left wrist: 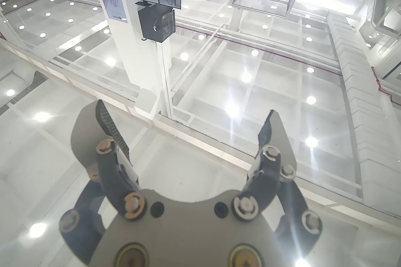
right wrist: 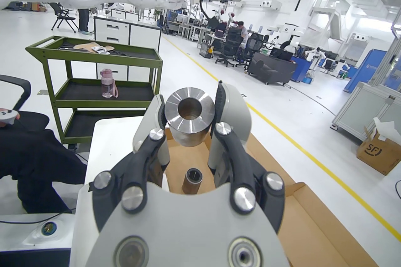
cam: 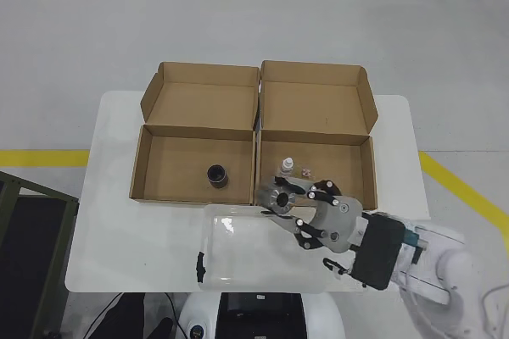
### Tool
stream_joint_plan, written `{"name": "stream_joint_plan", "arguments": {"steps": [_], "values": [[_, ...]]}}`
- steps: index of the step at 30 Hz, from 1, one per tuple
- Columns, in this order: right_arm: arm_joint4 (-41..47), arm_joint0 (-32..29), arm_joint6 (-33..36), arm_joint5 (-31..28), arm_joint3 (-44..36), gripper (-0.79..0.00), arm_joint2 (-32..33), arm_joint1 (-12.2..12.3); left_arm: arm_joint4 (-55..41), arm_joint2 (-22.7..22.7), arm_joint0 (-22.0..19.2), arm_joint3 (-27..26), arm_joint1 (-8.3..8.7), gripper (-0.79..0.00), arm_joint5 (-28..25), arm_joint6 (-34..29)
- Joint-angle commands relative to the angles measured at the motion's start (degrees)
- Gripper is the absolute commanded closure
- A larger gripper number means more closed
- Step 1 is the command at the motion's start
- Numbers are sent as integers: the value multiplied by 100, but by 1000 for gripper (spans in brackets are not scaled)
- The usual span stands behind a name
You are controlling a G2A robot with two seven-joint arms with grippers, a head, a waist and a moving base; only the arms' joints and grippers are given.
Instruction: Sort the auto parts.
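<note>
Nearest the lens in the right wrist view, the right claw point(right wrist: 191, 94) is clamped on a shiny steel sleeve point(right wrist: 190, 124). This is a short, thick cylinder with a round bore, pinched between both toothed pads with its open end facing the camera. Just beyond and lower, a dark sleeve point(right wrist: 193, 180) stands upright on the cardboard floor of the left box point(cam: 170, 169). Seen from above, taking the robot's edge of the white table point(cam: 110, 254) as 6 o'clock, the right arm comes in from 5 o'clock. The held sleeve hangs near the table's centre, over the front walls where the two open boxes meet (whether over the left box or the right one I cannot tell). The left box sits at 11 o'clock. The right box point(cam: 348, 165) sits at 1 o'clock, touching it side by side, with two small pale parts point(cam: 287, 163) close together near its left end. A clear plastic tray point(cam: 237, 250) lies at 6 o'clock, just in front of the boxes, with a small black piece point(cam: 200, 267) at its 8 o'clock edge, too small to identify. The left claw point(left wrist: 185, 111) points at the ceiling, spread wide with nothing between its pads. Sorting looks well along: three parts lie in boxes and the steel sleeve is lifted but not yet set down. Its likeness to the dark sleeve suggests the left box, and the black piece may remain to handle.
</note>
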Motion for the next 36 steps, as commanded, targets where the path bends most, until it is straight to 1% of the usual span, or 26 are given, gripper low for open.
{"name": "stream_joint_plan", "arguments": {"steps": [1, 10, 21, 36], "values": [[-51, 124, 63, 6, 164, 0, -88, -5, 0, 0, 0, 0, 0, -785, 0, 0], [-330, 572, 386, 169, 784, 0, -682, -55, 0, 0, 0, 0, 0, -785, 0, 0], [-667, 1144, 696, 609, 1621, 0, -1447, -180, 0, 0, 0, 0, 0, -785, 0, 0], [-626, 2058, 1034, 1083, 3136, 0, -2331, -451, 0, 0, 0, 0, 0, -785, 0, 0]]}}
